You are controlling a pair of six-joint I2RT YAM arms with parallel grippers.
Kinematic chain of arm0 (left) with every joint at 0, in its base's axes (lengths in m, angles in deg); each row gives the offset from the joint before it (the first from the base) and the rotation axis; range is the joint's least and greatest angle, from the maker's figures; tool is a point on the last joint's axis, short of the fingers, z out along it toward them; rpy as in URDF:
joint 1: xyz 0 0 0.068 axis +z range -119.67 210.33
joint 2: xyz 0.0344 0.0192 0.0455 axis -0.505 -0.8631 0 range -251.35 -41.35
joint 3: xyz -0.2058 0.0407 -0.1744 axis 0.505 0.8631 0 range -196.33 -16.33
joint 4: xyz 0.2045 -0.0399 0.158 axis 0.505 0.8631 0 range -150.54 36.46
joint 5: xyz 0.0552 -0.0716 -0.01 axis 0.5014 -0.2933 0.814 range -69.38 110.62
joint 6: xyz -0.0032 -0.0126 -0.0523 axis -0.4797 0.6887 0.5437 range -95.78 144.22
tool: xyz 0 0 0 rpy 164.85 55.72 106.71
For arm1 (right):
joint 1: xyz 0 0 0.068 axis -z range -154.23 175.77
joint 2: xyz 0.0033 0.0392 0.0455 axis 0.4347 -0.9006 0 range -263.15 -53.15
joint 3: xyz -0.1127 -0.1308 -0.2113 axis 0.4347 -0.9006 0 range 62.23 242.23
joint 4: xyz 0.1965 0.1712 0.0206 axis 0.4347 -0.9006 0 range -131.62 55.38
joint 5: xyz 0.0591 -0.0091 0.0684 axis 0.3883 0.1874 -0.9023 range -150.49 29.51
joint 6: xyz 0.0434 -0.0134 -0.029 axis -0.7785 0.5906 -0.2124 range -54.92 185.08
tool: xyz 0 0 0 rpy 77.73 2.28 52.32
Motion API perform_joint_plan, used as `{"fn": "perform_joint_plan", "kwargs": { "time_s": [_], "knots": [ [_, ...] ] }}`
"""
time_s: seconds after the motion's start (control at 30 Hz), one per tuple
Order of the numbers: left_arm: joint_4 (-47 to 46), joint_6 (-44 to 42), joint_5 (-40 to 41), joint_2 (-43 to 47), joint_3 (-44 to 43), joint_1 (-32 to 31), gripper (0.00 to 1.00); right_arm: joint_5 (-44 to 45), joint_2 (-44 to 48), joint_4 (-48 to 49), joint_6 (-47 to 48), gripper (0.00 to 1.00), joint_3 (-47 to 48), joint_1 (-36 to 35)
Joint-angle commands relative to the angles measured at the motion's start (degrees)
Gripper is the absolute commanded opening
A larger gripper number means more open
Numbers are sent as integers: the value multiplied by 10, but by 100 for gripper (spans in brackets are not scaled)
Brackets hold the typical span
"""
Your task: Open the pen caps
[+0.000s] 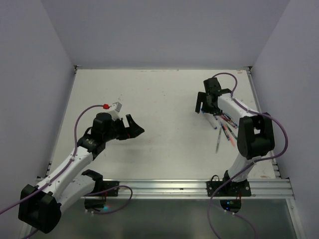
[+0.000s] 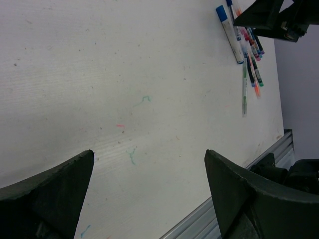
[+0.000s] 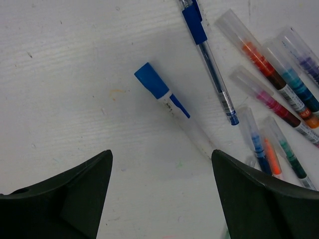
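Note:
A pale-barrelled pen with a blue pen cap (image 3: 152, 81) lies on the white table just ahead of my right gripper (image 3: 162, 152). That gripper is open and holds nothing. Beside it lies a clear blue pen (image 3: 212, 69) with a blue cap (image 3: 194, 22), and several clear-capped coloured pens (image 3: 279, 84) sit to the right. From above, the pile of pens (image 1: 224, 128) lies just near of the right gripper (image 1: 203, 107). My left gripper (image 1: 135, 127) hovers open and empty over bare table at centre-left, far from the pens (image 2: 247, 47). The left gripper (image 2: 149, 152) faces them.
A metal rail (image 1: 174, 186) runs along the table's near edge. Pale walls close in the back and both sides. A purple cable with a red plug (image 1: 105, 106) loops over the left arm. Faint ink marks (image 2: 143, 99) dot the tabletop.

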Motion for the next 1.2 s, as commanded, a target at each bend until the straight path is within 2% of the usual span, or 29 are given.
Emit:
{"fn": "perform_joint_plan", "kwargs": {
  "time_s": [0.0,0.27,0.57,0.83,1.03,1.07,1.1,1.17],
  "knots": [
    [-30,-17,-8,-5,-17,-2,95,3,-26,28,23,84,42,3],
    [-28,-22,-8,-7,-19,-2,95,-5,-84,27,40,82,74,6],
    [-25,-25,-13,-11,-21,-2,95,-7,-125,38,46,72,88,14],
    [-18,-26,-14,-7,-19,-2,95,-20,-167,34,53,49,121,13],
    [-15,-25,-16,-1,-20,-2,95,-8,-187,27,55,18,135,8],
    [-14,-25,-15,0,-20,-2,95,-3,-190,23,55,5,137,3],
    [-15,-25,-17,0,-19,-2,94,0,-192,18,51,0,138,-1],
    [-24,-24,-23,3,-15,-2,93,-1,-183,14,48,0,139,-19]
  ]
}}
